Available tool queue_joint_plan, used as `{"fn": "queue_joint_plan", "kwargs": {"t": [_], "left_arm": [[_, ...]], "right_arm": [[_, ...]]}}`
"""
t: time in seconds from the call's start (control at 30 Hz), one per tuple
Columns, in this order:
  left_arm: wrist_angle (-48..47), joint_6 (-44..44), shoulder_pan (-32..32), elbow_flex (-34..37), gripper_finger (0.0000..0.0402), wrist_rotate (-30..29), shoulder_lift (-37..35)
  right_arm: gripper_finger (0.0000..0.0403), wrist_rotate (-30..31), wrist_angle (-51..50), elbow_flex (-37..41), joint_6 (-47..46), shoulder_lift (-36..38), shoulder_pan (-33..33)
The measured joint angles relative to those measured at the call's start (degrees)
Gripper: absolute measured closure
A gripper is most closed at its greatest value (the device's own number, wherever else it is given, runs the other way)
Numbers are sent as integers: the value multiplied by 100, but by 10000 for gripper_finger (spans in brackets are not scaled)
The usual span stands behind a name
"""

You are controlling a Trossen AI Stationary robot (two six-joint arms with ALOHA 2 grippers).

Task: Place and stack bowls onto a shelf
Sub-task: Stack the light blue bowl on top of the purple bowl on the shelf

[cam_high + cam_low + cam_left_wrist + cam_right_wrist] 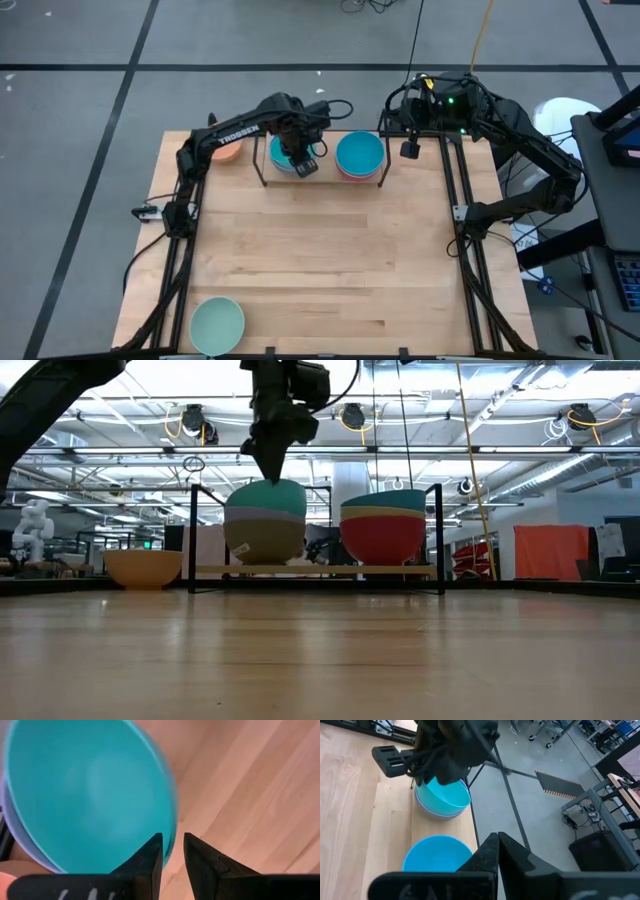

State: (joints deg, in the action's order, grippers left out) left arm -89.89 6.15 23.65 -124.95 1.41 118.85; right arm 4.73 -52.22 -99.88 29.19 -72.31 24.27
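Nearest on the pale wooden surface (330,270), by its front left corner, sits a mint green round bowl (217,325), well apart from everything else and not yet shelved. Farther back stands the low shelf with a light wooden board and thin black wire uprights (315,570), carrying two stacks: on its left, a teal-blue round bowl (268,495) tops a lavender bowl (262,516) and an olive-grey bowl (265,540); on its right, a second teal-blue bowl (359,154) crowns a yellow bowl (385,512) and a red bowl (384,538). The left tool (272,460) hangs at the left stack's rim, its dark fingers (147,862) slightly apart and clamped on nothing. An orange round bowl (143,566) rests on the surface just left of the shelf. The right tool (498,851) waits beyond the shelf's right end, fingers pressed together. These bowls look rigid, light and smooth, likely slippery, so pinching the rim wall seems the safest hold. Behind lies a bright workshop with grey floor and ceiling cables.
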Motion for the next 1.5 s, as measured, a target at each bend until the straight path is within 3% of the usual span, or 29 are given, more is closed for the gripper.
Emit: {"fn": "queue_joint_plan", "kwargs": {"t": [0.13,0.33,0.63,0.87,1.03,1.5], "left_arm": [[56,41,-59,-78,327,-101,-100],[59,-2,-123,-76,394,-178,-83],[52,1,-208,-72,397,-201,-215],[535,289,-202,-72,399,-818,-612],[886,302,-178,-60,400,-863,-640],[1567,324,-99,816,401,-861,-638]], "right_arm": [[403,0,0,0,0,0,0],[403,0,1,0,0,0,0],[403,0,-62,0,0,0,0],[403,0,-86,0,0,0,0],[403,0,-86,0,0,0,0],[403,-1,-292,0,-1,0,0]]}}
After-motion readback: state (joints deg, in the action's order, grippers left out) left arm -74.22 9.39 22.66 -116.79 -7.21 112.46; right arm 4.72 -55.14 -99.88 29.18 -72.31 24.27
